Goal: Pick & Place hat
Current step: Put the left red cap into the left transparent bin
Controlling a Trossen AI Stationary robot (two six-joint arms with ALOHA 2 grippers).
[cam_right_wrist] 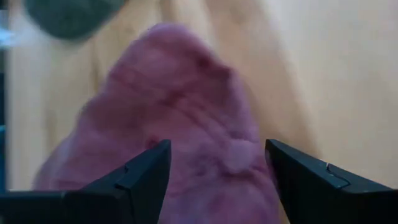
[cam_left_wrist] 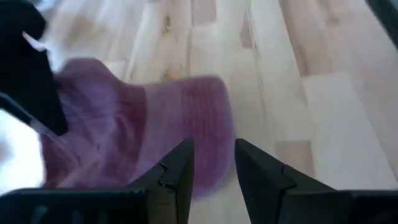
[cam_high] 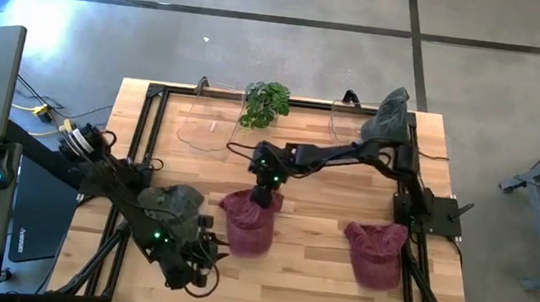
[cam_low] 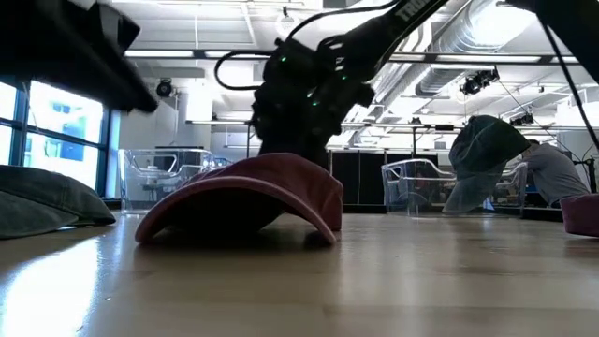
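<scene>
A maroon hat lies mid-table, its curved brim resting on the wood and pointing at the near edge. My right gripper hangs over its crown, open, with one finger on either side. My left gripper is near the table's near left corner, just left of that hat, open by a narrow gap and looking at the maroon brim. A grey-green hat lies flat on the table beside the left arm. My right gripper comes at the maroon hat's crown from above, pointing down, with its fingers standing on either side of the top button. I cannot tell whether they touch the cloth. The hat rests on the table.
A second maroon hat lies near the right edge. A grey hat sits at the far right corner. A potted plant and two clear containers stand along the far edge. Bare wood lies between the two maroon hats.
</scene>
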